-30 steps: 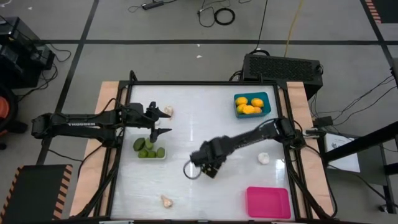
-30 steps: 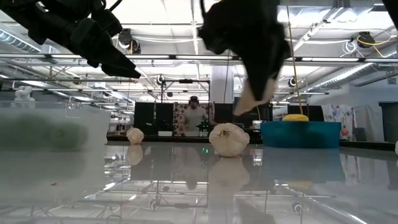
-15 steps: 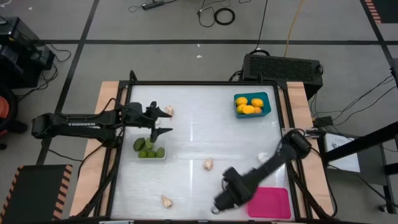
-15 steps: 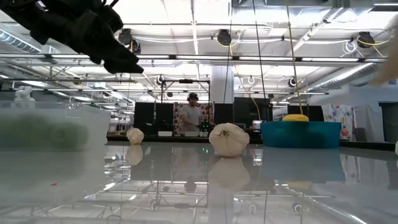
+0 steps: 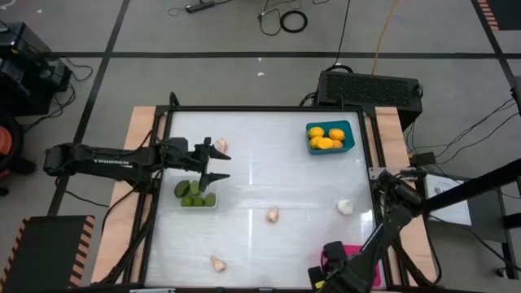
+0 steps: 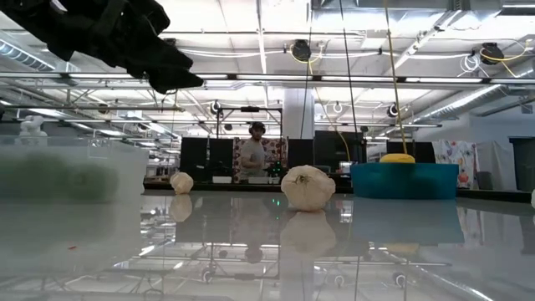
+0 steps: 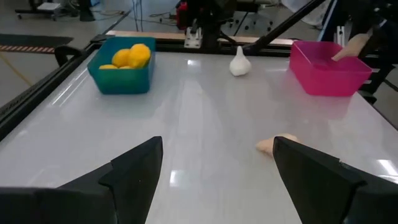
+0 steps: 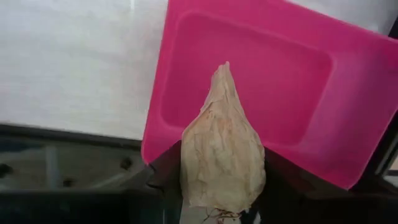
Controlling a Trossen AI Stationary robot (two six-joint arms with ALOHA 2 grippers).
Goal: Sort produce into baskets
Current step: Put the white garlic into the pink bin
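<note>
Right tool [image 8: 221,186] swung from table centre to pink basket [image 8: 292,99], apparently above its edge, clamped on garlic [image 8: 222,152], left tool [image 7: 214,180] wide open, empty

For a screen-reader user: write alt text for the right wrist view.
A pale, papery garlic bulb is clamped between the right gripper's dark fingers, filling the middle of the picture. Behind it lies an empty bright pink basket on the white table, near the table's dark edge.
</note>
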